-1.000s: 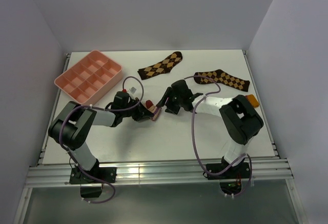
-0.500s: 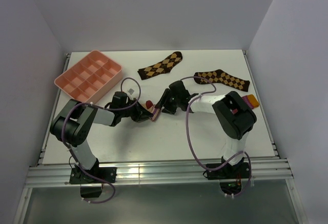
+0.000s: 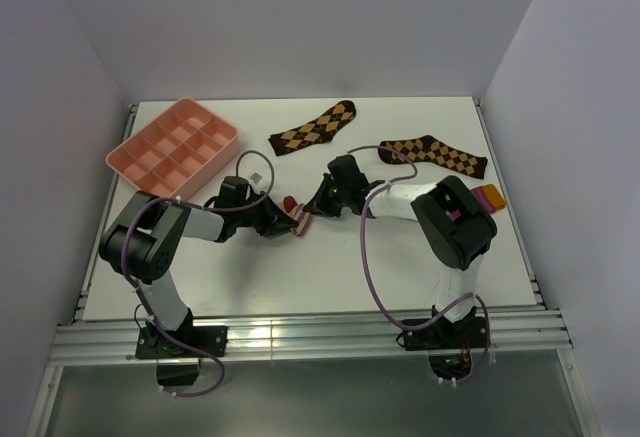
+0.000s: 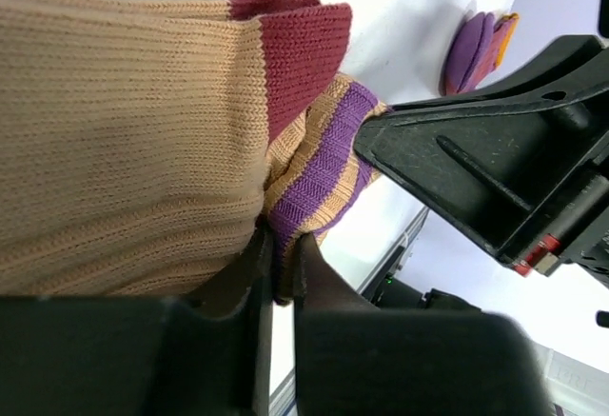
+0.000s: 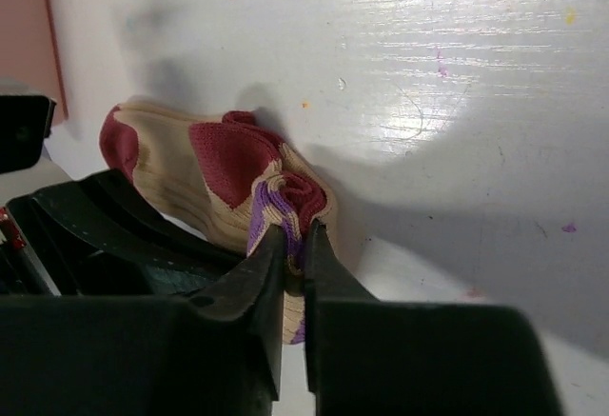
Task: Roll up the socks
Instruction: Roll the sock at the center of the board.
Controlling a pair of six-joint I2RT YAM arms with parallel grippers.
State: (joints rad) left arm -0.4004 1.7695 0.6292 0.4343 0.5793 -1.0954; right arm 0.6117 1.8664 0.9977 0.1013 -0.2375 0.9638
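Right jaws newly clenched on tan sock (image 5: 164, 183) cuff (striped), left jaws pinching it too; pink tray (image 3: 170, 147) well apart.

No legible text, brand, number or sign is found in any view. A small white tag (image 3: 258, 173) is seen on the left arm (image 3: 190, 225) near its wrist in the top view. A dark marking is carried on it, but it is too small to be read. In both wrist views only unlettered surfaces are shown.
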